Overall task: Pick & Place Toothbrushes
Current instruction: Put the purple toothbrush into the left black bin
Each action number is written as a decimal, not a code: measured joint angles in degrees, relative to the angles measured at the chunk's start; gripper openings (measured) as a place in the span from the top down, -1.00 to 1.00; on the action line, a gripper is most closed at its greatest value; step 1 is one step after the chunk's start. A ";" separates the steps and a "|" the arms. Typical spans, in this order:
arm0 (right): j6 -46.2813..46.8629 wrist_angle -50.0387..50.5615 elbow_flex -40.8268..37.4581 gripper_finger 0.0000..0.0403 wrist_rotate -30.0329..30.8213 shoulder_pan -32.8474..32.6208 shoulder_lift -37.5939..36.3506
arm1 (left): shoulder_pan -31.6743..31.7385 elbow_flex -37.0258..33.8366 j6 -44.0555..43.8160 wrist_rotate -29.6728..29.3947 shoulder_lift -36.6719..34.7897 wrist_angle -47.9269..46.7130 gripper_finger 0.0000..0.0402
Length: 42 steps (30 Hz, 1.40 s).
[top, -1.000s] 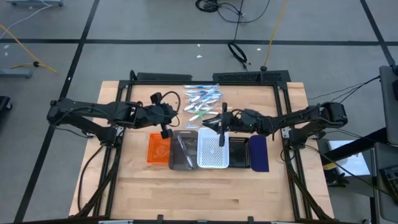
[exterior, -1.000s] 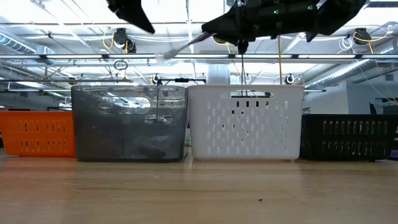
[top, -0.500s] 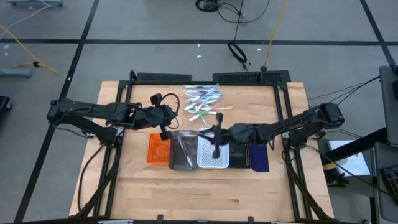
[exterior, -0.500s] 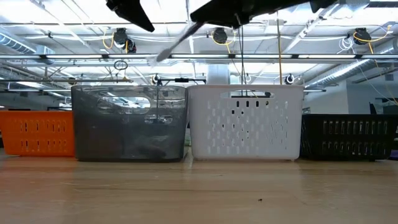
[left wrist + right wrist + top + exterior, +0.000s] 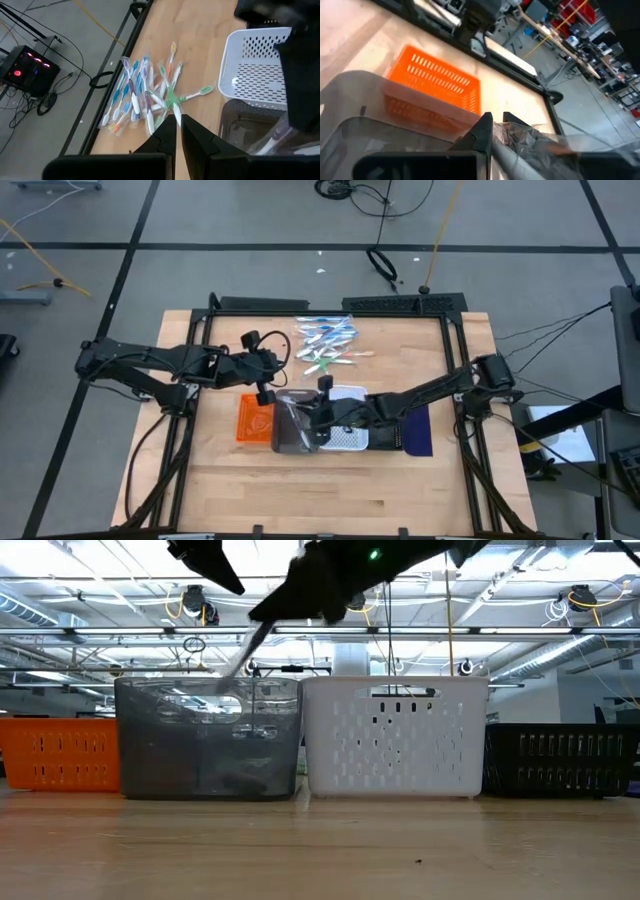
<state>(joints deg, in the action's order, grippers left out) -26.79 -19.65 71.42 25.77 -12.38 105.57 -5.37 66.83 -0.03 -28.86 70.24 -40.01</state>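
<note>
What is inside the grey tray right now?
The grey tray shows wrapped toothbrushes at one end in the left wrist view. The right gripper above covers the rest.

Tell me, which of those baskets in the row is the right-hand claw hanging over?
The smoky grey see-through basket, second in the row, between the orange basket and the white basket. The right claw, gripping a wrapped toothbrush, hangs above it.

Grey concrete floor (image 5: 250, 215) with dark lines, loose cables (image 5: 385, 265), ceiling strip lights (image 5: 120, 585), metal rafters
</note>
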 joint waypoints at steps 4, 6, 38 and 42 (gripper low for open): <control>-0.28 -0.48 1.13 0.86 0.60 -0.10 1.19 | -0.11 0.00 -0.07 0.12 0.00 -0.40 0.87; -0.37 0.26 1.11 0.86 2.74 -0.44 1.24 | -0.13 0.00 -0.07 0.20 0.00 -0.54 0.87; -0.59 0.75 0.99 0.06 4.49 0.81 1.30 | -0.13 0.00 -0.29 0.35 0.00 -0.50 0.87; -0.65 0.67 0.99 -0.03 4.15 0.76 1.30 | -0.13 0.00 -0.28 0.35 0.00 -0.50 0.87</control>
<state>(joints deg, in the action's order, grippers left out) -27.44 -18.97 72.40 29.92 -11.63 106.87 -5.50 66.83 -0.32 -28.51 70.24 -40.51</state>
